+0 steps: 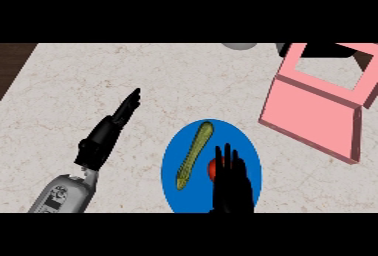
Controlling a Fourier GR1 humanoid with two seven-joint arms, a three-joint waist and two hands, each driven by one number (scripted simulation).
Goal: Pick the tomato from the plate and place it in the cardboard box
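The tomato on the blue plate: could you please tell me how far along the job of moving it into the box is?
Nothing is delivered yet. The tomato lies on the blue plate beside a green vegetable. In hand: the right robot hand is over the plate with straight fingers, partly covering the tomato, with no grasp visible. Left to do: grasp, lift and carry it to the pink box at the upper right. The left robot hand is open over the counter.

A pale speckled stone counter fills the view, with a dark strip showing past its left edge. Directly on it lie a blue plate near the lower middle and a pink box at the upper right, well apart from the plate.
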